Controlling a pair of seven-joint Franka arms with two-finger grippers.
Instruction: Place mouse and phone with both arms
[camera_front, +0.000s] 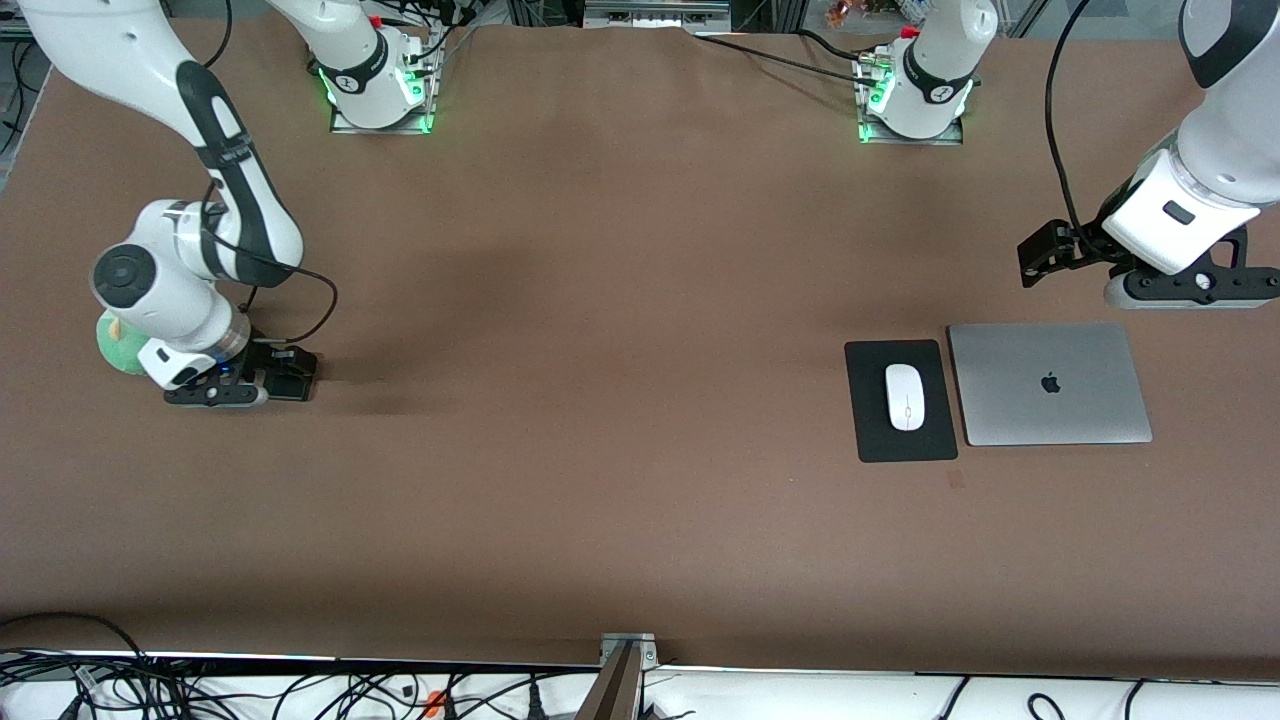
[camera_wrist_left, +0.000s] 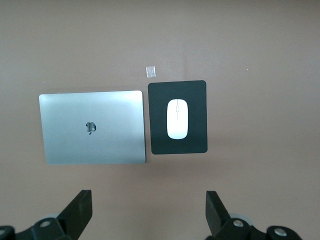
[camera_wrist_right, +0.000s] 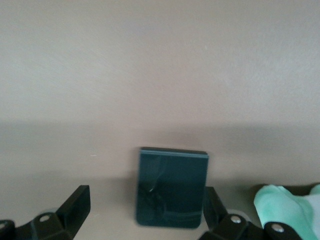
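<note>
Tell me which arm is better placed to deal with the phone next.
The right arm. Its right gripper is open and straddles the phone on the table. The left gripper waits open above the laptop, at the table's left-arm end.

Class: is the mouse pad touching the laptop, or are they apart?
Apart. The left wrist view shows a thin strip of brown table between the mouse pad and the laptop.

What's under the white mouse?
The mouse lies on a black pad, beside the closed laptop. The patch of pad right beneath it is covered, so can't be seen.
</note>
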